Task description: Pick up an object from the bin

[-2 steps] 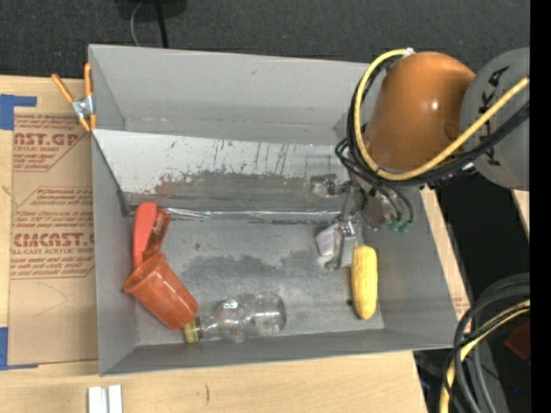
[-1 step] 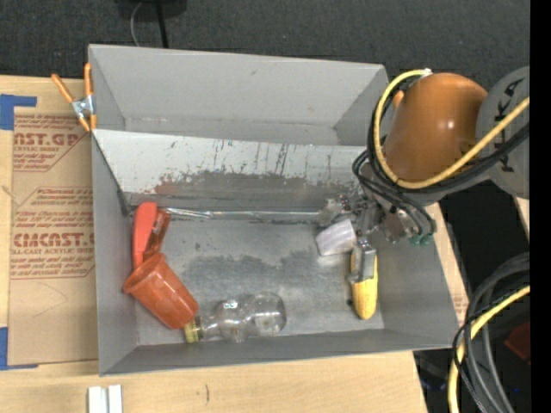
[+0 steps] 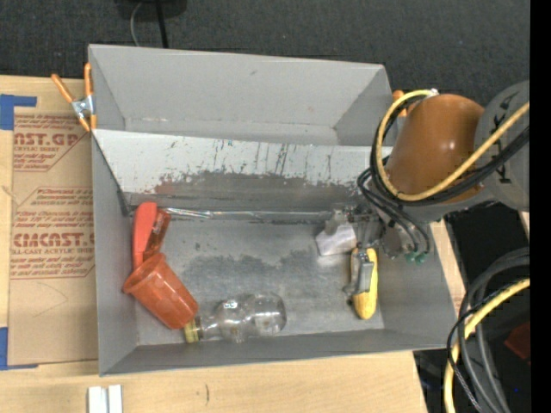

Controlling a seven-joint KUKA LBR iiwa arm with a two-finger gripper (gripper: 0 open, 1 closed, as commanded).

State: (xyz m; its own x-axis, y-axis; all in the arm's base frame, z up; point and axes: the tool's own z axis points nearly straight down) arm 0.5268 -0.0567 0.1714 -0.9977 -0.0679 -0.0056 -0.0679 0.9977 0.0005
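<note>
My gripper (image 3: pixel 384 229) hangs low at the right side of the bin, beneath the arm's wrist. Just to its left lies a small white and grey crumpled thing (image 3: pixel 334 240), close against it. Directly below the gripper a yellow banana-shaped thing (image 3: pixel 366 289) lies along the right wall, its upper end dark grey. Whether the gripper touches either one I cannot tell.
A clear plastic bottle (image 3: pixel 245 316) with a yellow cap lies at the bin's front middle. An orange cup (image 3: pixel 161 292) lies tipped at the front left, with a red-orange flat tool (image 3: pixel 146 231) behind it. The bin's sloped walls rise on all sides.
</note>
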